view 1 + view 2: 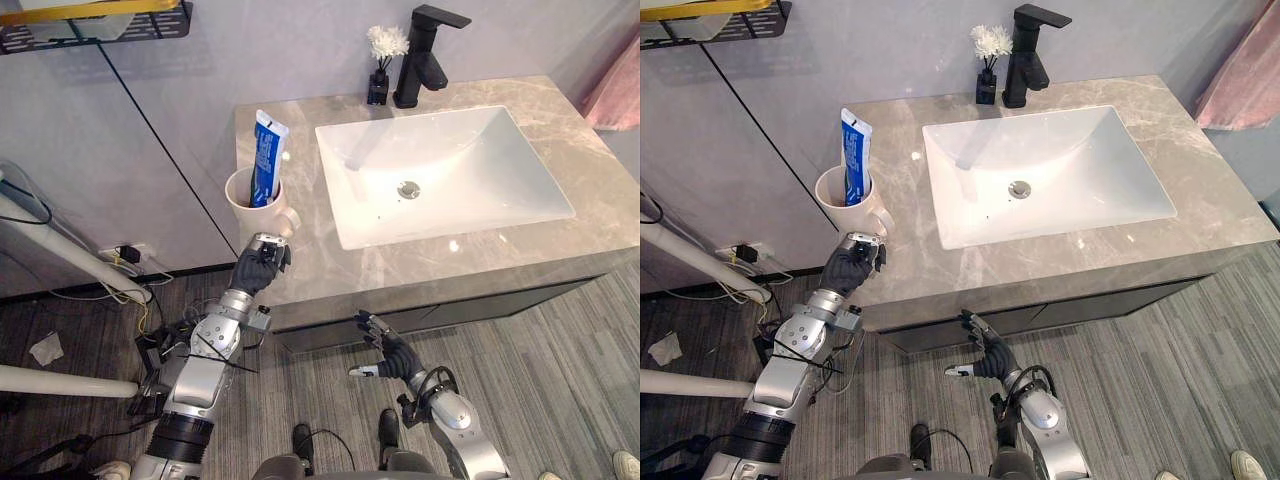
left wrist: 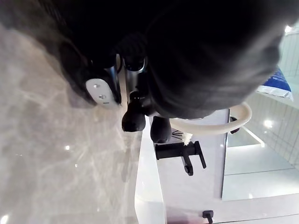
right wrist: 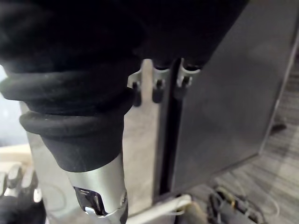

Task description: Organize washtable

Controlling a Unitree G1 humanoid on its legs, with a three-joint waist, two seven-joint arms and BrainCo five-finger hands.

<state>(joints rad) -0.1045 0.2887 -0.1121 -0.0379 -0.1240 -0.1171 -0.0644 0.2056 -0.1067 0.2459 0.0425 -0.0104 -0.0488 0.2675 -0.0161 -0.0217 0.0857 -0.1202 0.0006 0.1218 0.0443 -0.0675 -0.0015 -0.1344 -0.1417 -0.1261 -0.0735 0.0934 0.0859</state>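
Standing upright in a cream mug at the far left end of the marble countertop, a blue and white toothpaste tube leans slightly against the rim. The mug sits just left of the white rectangular sink, apart from it, with its handle turned toward the near right. The left hand rests on the counter's near left edge, just in front of the mug and close to that handle; it is nearly closed, but whether on anything cannot be told, and contact with the mug is unclear too. In the left wrist view the mug's handle shows just past the hand. The right hand hangs lower, in front of the dark cabinet front under the counter, spread wide with the thumb out, holding nothing. At the far edge, behind the sink, stands a black faucet, and just left of it a small dark vase of white flowers. A pink towel hangs at the far right. A crumpled tissue lies on the floor at the left.
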